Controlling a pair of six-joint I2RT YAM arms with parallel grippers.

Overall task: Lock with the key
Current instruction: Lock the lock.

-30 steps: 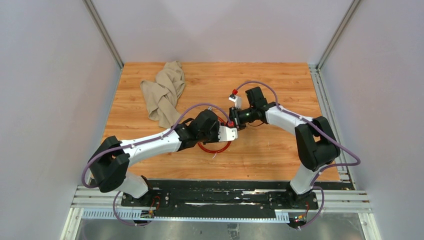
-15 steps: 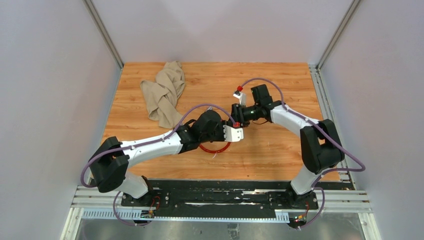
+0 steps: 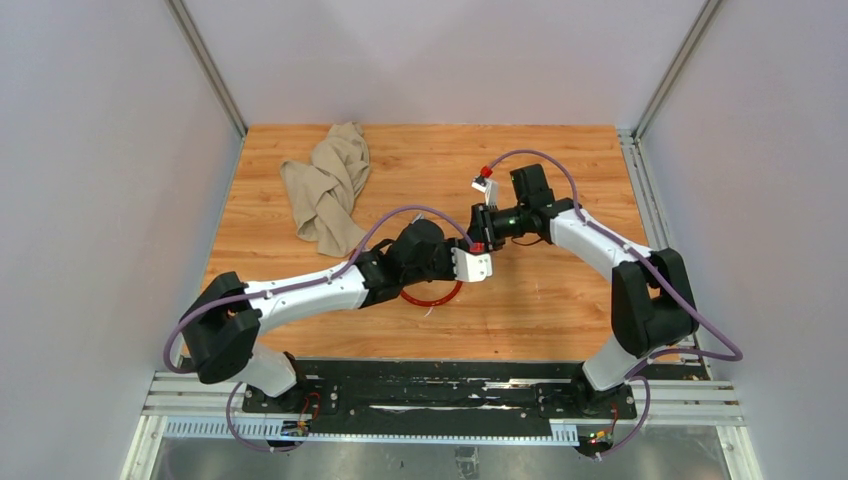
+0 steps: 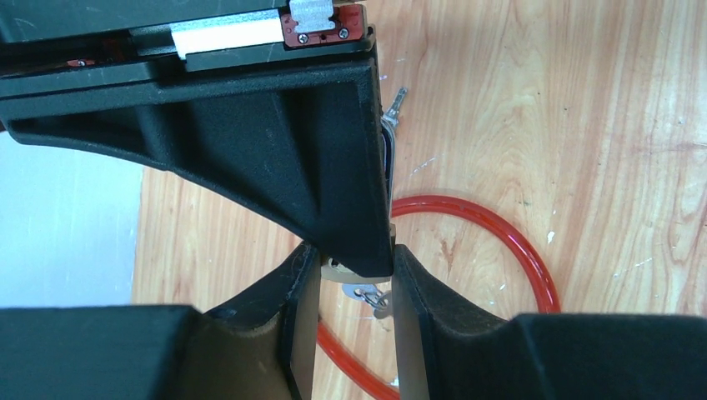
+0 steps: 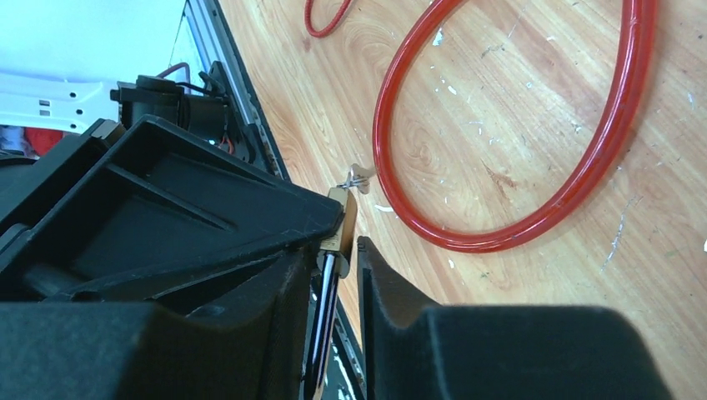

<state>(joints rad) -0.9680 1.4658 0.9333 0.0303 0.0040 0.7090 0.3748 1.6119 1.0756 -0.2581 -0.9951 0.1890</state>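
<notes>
With the left end effector [image 4: 352, 283], pinched a small brass-coloured piece [image 4: 337, 269] between the pads, as far as could be judged from the left wrist view. Faced it tip to tip with the right end effector [image 5: 337, 260], with jaws a little apart around a thin strip and no clear sign of a true grip on anything. Judged the locking as under way, not finished: found the two tips together above the worktop [image 3: 545, 300] and the key [image 5: 357, 175] up off the wood at the meeting point, but saw no keyhole, no blade seated in one and no sign of a turn made. Counted as left, on that reading, getting a firm hold on the key, seating it and turning it. Found the key as a tiny silver-grey sliver on its small ring, touching the brass-coloured piece, just beyond the right fingertips and right at the left pads. Could not make it out from the top view, hidden between the two tips. Noted the big red cable loop [image 4: 521, 250] lying flat on the wood directly beneath, apart from both tips, a short thin red loop [image 5: 323, 18] farther off, and a crumpled beige cloth [image 3: 325, 190] well away towards the far left corner.
</notes>
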